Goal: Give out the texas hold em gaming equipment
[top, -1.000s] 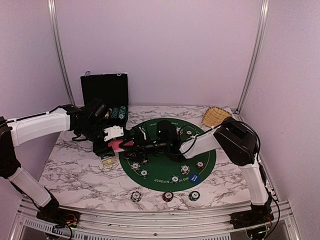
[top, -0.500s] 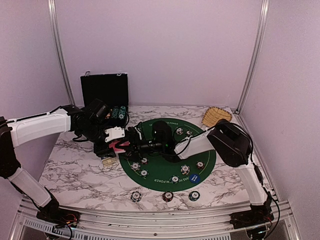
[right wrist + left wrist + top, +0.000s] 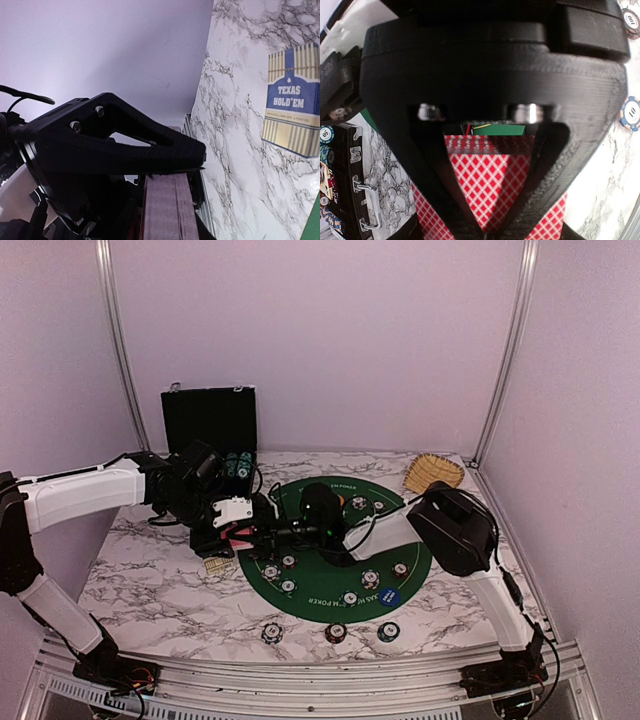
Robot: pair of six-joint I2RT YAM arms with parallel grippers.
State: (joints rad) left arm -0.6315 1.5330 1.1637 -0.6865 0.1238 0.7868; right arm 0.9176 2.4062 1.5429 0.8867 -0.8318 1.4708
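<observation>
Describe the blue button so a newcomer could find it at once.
Start at the round green mat in the middle of the marble table. Toward its near edge, right of centre, lies the blue button. Unlike the striped-edge chips beside it, it is solid dark blue with white lettering.

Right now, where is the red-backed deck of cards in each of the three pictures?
Top external: the red-backed deck sits left of centre, at the green mat's left edge.
Left wrist: lower centre, its checked back facing the camera.
Right wrist: bottom centre, seen edge-on.
Shared landmark: the marble table, in all three.
</observation>
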